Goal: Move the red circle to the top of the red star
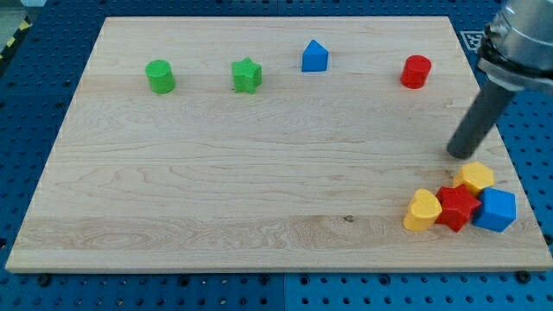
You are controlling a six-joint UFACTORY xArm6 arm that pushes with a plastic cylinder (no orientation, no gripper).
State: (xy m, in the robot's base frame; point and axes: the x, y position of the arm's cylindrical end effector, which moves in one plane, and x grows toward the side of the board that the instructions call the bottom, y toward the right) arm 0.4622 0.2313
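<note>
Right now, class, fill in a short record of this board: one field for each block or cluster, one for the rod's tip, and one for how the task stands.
red circle: near the view's top right, alone
red star: bottom right, packed between neighbours
star's neighbours: yellow heart on its left, blue cube on its right, yellow block above it
top row: green circle, green star, blue house-shaped block
my tip: between red circle and cluster, touching no block
task state: red circle far from red star
</note>
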